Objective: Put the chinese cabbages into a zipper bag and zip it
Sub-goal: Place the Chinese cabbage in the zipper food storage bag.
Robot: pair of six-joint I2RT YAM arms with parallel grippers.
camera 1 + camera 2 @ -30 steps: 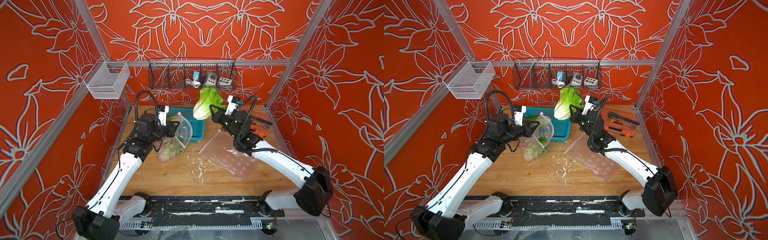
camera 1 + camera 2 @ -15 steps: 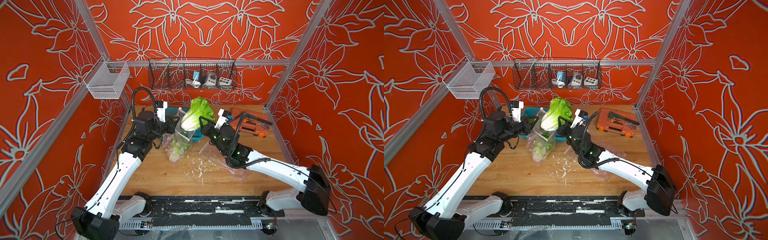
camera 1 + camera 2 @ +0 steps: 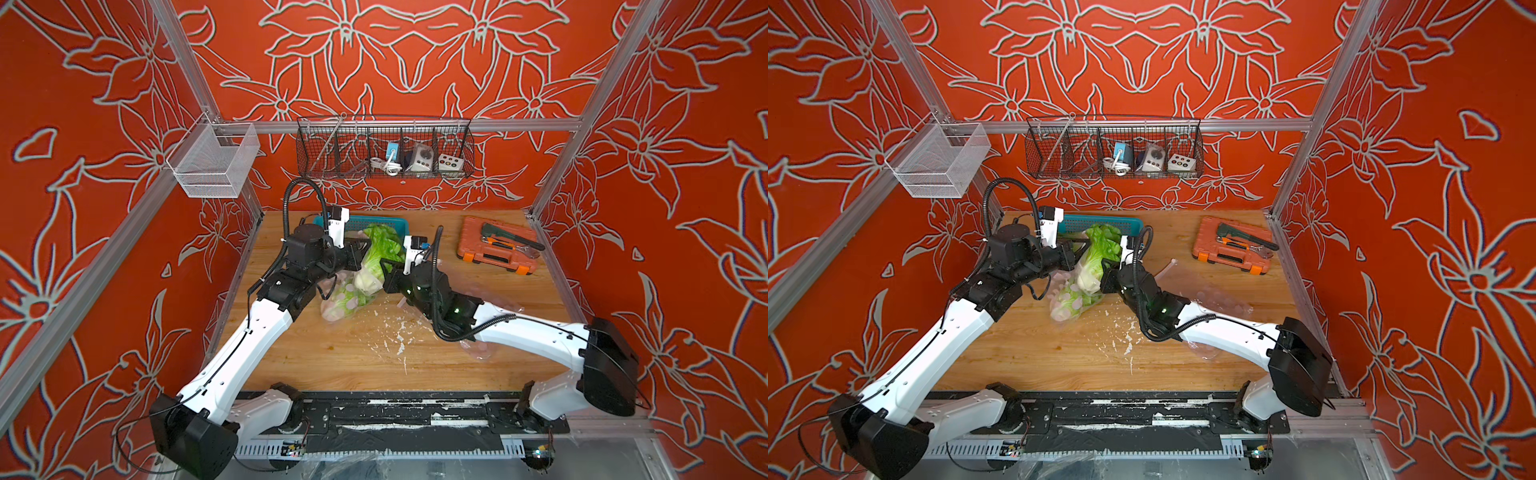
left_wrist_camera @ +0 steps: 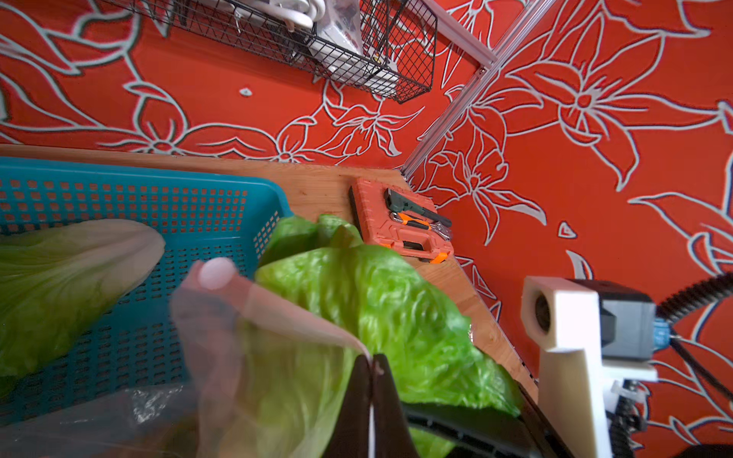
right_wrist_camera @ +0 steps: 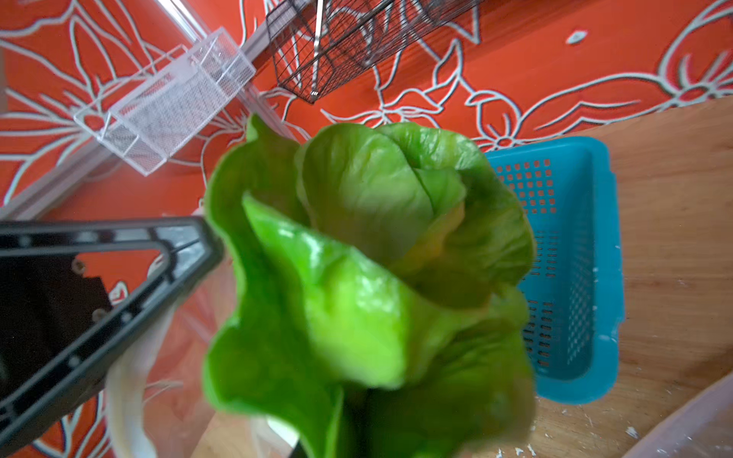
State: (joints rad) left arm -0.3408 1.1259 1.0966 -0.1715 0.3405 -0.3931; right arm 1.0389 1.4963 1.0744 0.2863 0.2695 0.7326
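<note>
My left gripper (image 4: 371, 361) is shut on the rim of a clear zipper bag (image 3: 347, 297) and holds its mouth up over the table, in both top views (image 3: 1071, 299). One chinese cabbage (image 3: 353, 299) lies at the bag's bottom. My right gripper (image 3: 388, 270) is shut on a second cabbage (image 3: 380, 249), seen too in the wrist views (image 4: 377, 309) (image 5: 377, 257). Its white base sits in the bag's mouth and its leaves stick out above. In the right wrist view the leaves hide the right jaws. Another cabbage (image 4: 59, 277) lies in the teal basket (image 4: 178, 198).
The teal basket (image 3: 376, 222) stands at the back behind both grippers. An orange tool case (image 3: 498, 245) lies at the back right. A second clear bag (image 3: 1217, 295) lies flat under my right arm. White crumbs (image 3: 395, 332) dot the wooden table's middle.
My right gripper has brought the cabbage down and to the left, from high over the basket to the bag's mouth. The left gripper has kept its hold on the bag's rim.
</note>
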